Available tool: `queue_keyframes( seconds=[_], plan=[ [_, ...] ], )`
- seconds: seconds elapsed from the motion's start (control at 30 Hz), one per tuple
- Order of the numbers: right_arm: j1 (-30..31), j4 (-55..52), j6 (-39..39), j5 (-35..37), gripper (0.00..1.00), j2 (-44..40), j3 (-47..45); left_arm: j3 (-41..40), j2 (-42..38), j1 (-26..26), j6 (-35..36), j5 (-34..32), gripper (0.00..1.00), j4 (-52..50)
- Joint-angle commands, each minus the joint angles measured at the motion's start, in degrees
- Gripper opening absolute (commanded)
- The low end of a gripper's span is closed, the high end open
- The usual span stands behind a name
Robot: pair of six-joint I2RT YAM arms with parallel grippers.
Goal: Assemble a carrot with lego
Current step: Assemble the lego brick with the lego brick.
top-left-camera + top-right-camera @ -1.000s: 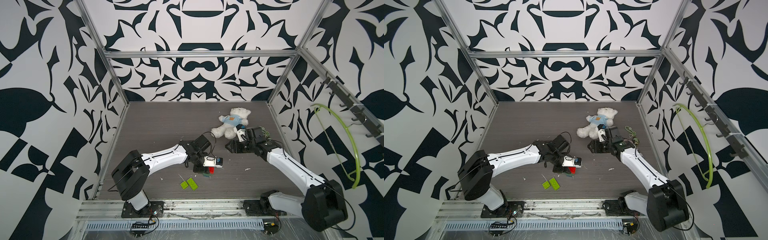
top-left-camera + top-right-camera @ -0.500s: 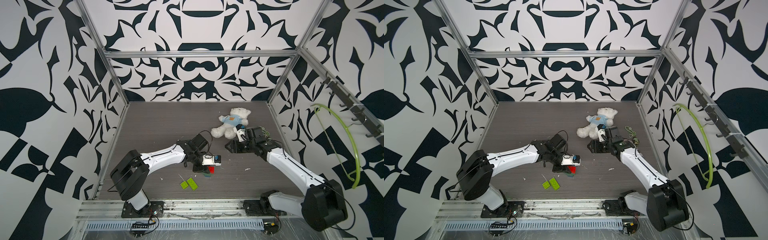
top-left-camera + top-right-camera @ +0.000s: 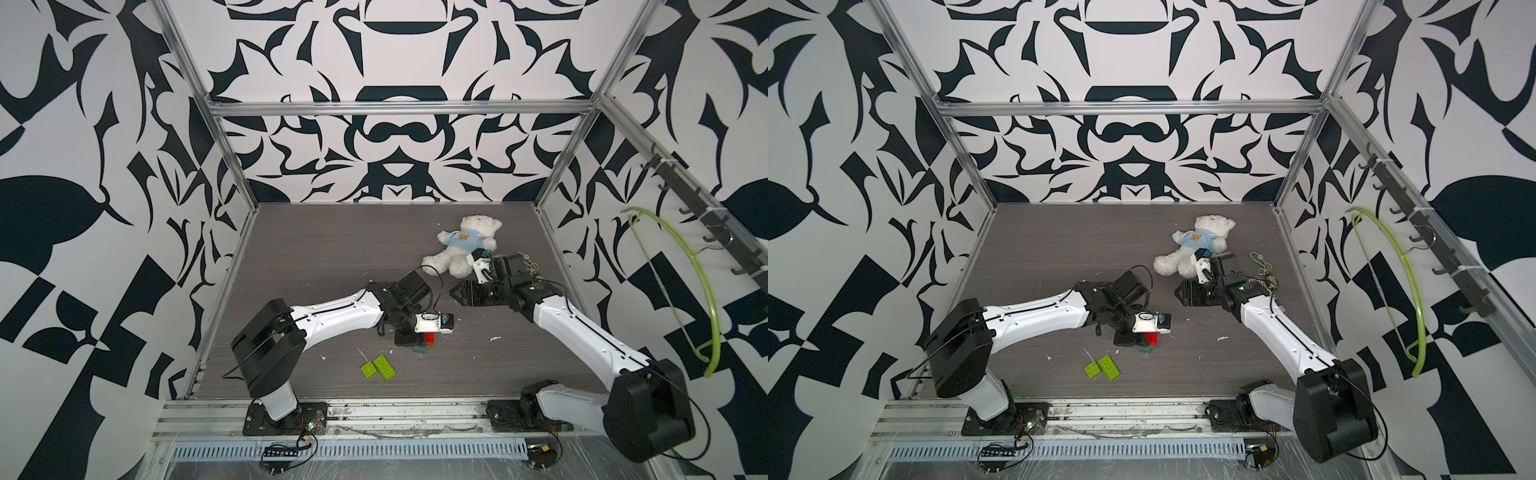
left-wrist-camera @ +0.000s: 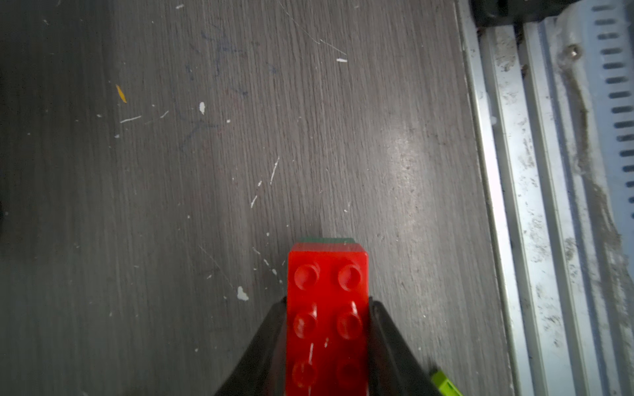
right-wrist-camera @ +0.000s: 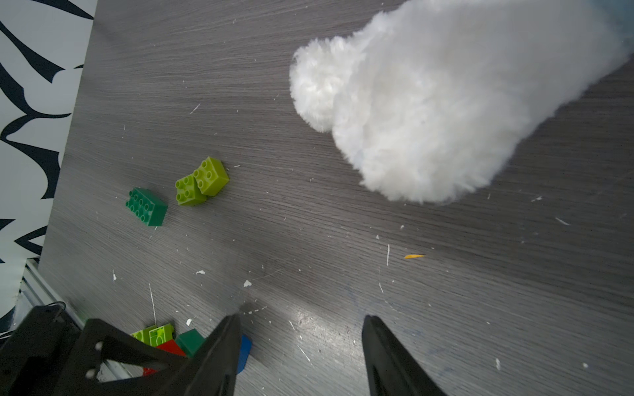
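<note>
Left gripper clamps red brick atop dark green brick, likely steadying both for the next piece; right gripper hangs released, empty, near teddy bear.

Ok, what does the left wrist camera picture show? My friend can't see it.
The left tool pinches a red lego brick with round studs between its black jaws, and a sliver of dark green brick peeks out past its end. Behind is a grey wood-grain table with white flecks and a metal rail along one edge.
</note>
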Motion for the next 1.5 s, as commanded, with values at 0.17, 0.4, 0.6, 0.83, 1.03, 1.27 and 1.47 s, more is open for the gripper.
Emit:
queue_keyframes(
  seconds=[0.17,0.4,0.6,0.83,1.03,1.27,1.47],
  plan=[
    [-0.19,1.41,-0.08,-0.8,0.61,-0.02,-0.26,3.3,1.93,-1.42,-1.57,-3.39,0.28,-5.07],
    [-0.23,1.5,-0.09,-0.95,0.61,0.11,-0.17,4.71,0.54,-1.5,-2.09,-1.97,0.31,-4.67],
    [-0.19,1.68,0.02,-1.08,0.61,0.07,-0.26,3.03,-0.5,-1.42,-2.58,-0.81,0.33,-3.22],
    [-0.18,1.59,-0.1,-1.01,0.61,-0.21,-0.43,-0.8,-2.74,0.2,-2.69,1.48,0.29,1.02],
    [-0.19,1.5,-0.06,-0.99,0.61,-0.19,-0.39,-2.24,-2.7,0.61,-1.17,1.26,0.28,1.08],
    [-0.19,1.37,-0.07,-1.0,0.61,-0.11,-0.27,-2.66,-1.29,0.87,-0.03,0.52,0.28,2.48],
    [-0.17,1.24,-0.16,-0.78,0.61,-0.28,-0.34,-2.4,-0.6,0.87,-0.11,0.24,0.28,2.4]
  ],
)
